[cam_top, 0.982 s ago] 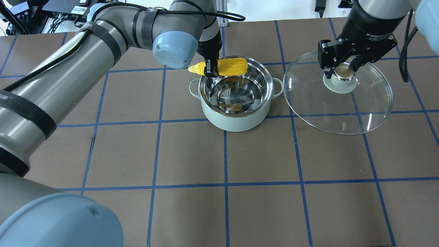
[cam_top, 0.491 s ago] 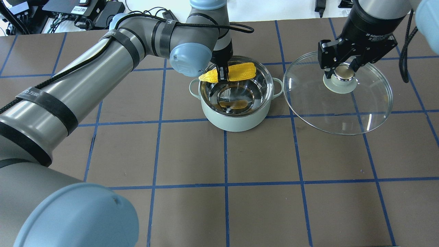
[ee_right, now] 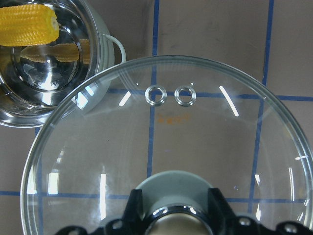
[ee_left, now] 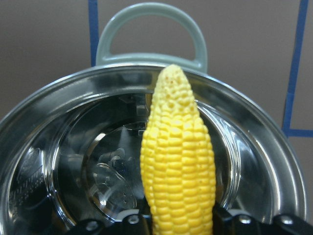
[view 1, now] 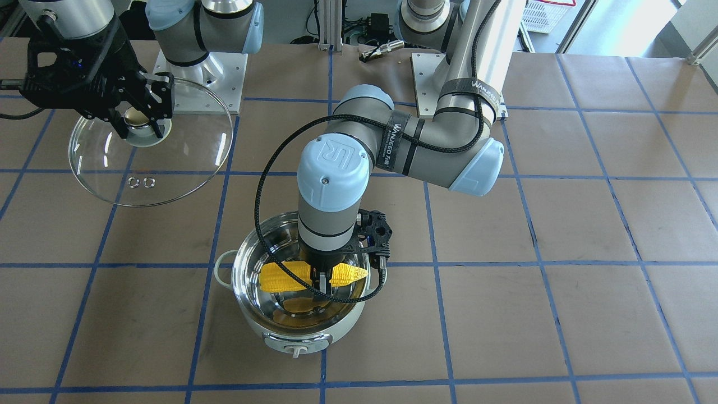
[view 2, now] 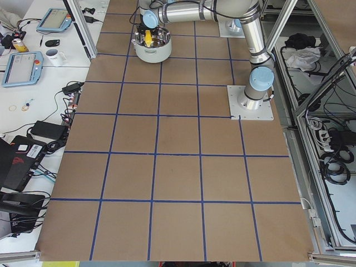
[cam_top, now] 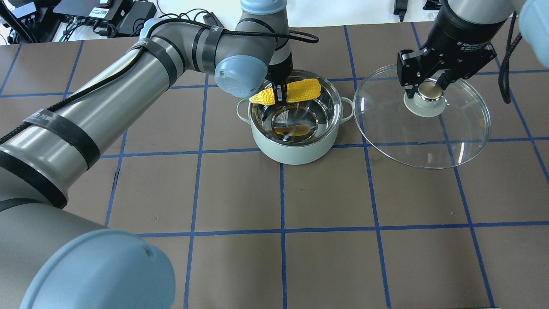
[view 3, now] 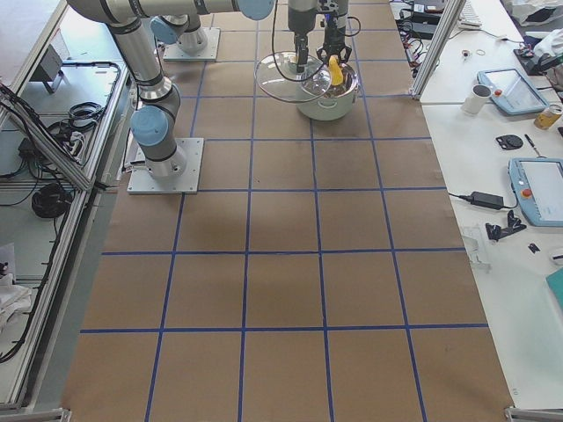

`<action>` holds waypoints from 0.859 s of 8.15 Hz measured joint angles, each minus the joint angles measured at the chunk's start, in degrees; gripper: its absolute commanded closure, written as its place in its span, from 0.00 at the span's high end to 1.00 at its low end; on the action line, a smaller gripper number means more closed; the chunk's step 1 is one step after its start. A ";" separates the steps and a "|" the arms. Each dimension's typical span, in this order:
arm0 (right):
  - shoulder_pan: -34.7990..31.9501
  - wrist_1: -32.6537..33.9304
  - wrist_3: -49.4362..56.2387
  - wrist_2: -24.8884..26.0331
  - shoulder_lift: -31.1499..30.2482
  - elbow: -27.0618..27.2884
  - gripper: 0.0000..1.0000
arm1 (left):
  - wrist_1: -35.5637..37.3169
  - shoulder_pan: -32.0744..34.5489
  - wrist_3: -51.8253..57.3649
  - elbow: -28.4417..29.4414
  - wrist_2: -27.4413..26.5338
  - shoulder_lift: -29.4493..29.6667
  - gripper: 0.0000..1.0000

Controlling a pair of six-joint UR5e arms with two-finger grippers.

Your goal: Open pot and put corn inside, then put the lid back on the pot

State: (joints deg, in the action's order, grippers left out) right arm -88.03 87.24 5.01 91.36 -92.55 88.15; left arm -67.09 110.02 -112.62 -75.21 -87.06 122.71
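Note:
The mint-green pot (cam_top: pixel 296 152) stands open on the table, its steel inside bare. My left gripper (cam_top: pixel 279 92) is shut on the yellow corn (cam_top: pixel 300 90) around its middle and holds it level over the far part of the pot's mouth, about at rim height. The left wrist view shows the corn (ee_left: pixel 178 166) pointing at a pot handle (ee_left: pixel 149 34). My right gripper (cam_top: pixel 429 88) is shut on the knob of the glass lid (cam_top: pixel 429 137) and holds the lid to the right of the pot. From the front, the corn (view 1: pixel 280 276), pot (view 1: pixel 336 331) and lid (view 1: pixel 168 163) also show.
The table is brown with a blue tape grid (cam_top: pixel 282 193). Both arm bases (view 1: pixel 196 67) stand at the robot's side of the table. Cables and electronics (cam_top: pixel 98 13) lie beyond the table's far edge. A desk with tablets (view 3: pixel 537 189) stands along the table's far side.
My left arm has lowered the corn a little over the pot's mouth. It barely moved in the last half second. The right gripper and lid have stayed still.

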 measured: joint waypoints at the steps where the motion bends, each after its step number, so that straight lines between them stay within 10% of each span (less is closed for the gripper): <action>1: -0.02 0.00 0.00 0.02 0.00 0.00 0.27 | 0.02 0.04 -0.34 -0.02 -0.07 0.15 0.95; 7: -0.07 -0.09 0.24 0.01 -0.03 0.00 0.26 | -1.17 0.89 1.68 0.13 -0.21 -2.02 1.00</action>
State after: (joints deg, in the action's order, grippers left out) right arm -88.10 87.16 5.25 91.38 -92.58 88.15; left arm -68.26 110.91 -110.94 -75.07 -87.27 120.69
